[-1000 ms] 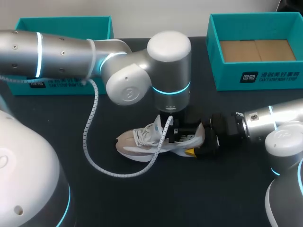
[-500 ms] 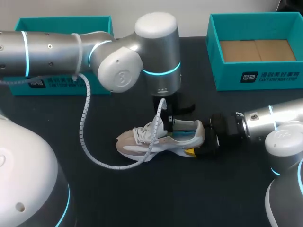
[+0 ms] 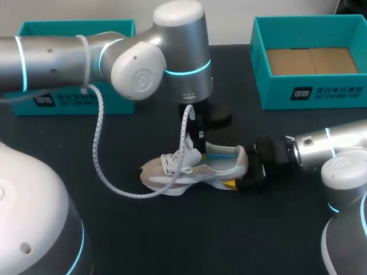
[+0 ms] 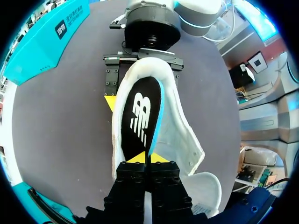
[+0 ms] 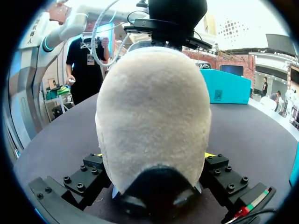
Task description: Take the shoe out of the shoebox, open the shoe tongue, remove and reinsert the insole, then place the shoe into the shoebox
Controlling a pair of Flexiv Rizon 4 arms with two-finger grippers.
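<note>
A beige and white shoe (image 3: 183, 171) lies on its sole on the dark table, toe toward my left side. My right gripper (image 3: 245, 172) clasps its heel from both sides; in the right wrist view the suede heel (image 5: 154, 112) fills the space between the fingers (image 5: 88, 172). My left gripper (image 3: 199, 137) hangs just above the shoe's opening. In the left wrist view it (image 4: 148, 159) is shut on the front edge of the black, blue-rimmed insole (image 4: 142, 112), which slants up out of the shoe (image 4: 184, 140). The tongue is in view.
An open teal shoebox (image 3: 321, 91) with a cardboard floor stands at the back right. A second teal box (image 3: 74, 26) sits at the back left behind my left arm. The left arm's white coiled cable (image 3: 100, 154) droops over the laces and onto the table.
My left gripper has closed on the insole and risen out of the shoe, drawing back and lifting the insole's front end. The right arm and the shoe stayed put.
</note>
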